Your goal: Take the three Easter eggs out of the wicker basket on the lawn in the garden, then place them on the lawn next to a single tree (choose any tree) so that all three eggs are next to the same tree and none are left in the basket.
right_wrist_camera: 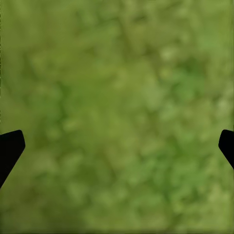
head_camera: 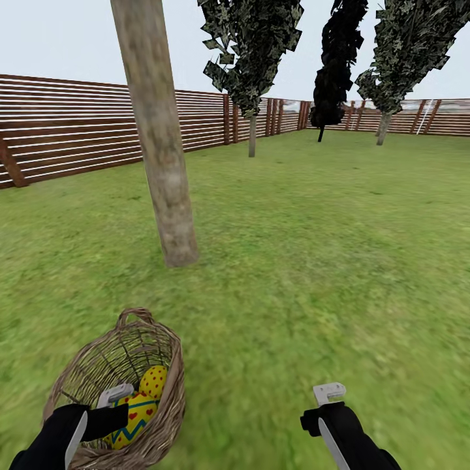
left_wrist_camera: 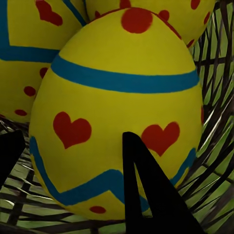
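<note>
- Left wrist view: the heart-painted egg (left_wrist_camera: 114,122) lies in the wicker basket (left_wrist_camera: 214,146), two more eggs crowded behind; none is out yet, it appears.
- Left gripper (head_camera: 98,408) has one finger in front of that egg; whether it grips, I cannot tell.
- Basket sits at the tree's (head_camera: 163,189) seven o'clock.
- Right gripper (right_wrist_camera: 117,146) hangs wide over the lawn (head_camera: 339,261).

Your head camera looks forward and down from above both arms, over the lawn (head_camera: 313,261) to the fence (head_camera: 65,130), with the tree (head_camera: 160,163) close ahead and the wicker basket (head_camera: 166,391) at lower left. Your left wrist camera sits deep inside that basket, very near a heart-painted egg (left_wrist_camera: 117,112); head and left wrist views share this egg (head_camera: 134,418). Your right wrist camera faces straight onto blurred grass at close range.
</note>
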Motion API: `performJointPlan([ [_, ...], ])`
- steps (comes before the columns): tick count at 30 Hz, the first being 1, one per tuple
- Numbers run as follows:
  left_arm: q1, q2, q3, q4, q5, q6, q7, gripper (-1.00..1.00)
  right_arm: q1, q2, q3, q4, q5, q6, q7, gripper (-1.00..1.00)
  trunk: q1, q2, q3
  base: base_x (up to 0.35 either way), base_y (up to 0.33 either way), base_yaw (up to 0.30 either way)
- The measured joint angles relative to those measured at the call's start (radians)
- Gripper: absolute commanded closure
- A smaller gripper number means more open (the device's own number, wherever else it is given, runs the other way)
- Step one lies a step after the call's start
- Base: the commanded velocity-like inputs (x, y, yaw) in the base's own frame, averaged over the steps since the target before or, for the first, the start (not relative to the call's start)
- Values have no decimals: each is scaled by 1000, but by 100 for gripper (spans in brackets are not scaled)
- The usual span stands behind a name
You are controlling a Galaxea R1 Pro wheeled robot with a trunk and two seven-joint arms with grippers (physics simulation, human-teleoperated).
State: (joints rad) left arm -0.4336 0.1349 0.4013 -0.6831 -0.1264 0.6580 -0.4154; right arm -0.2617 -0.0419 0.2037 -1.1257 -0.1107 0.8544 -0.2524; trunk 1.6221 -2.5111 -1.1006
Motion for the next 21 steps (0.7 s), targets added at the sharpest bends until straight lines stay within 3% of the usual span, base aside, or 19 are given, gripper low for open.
performJointPlan([
  [21, 1, -1, -2, 0, 2, 6, 0, -100, 0, 0, 1, 0, 0, 1, 0, -100, -9, 5, 77, 0, 0, 0],
])
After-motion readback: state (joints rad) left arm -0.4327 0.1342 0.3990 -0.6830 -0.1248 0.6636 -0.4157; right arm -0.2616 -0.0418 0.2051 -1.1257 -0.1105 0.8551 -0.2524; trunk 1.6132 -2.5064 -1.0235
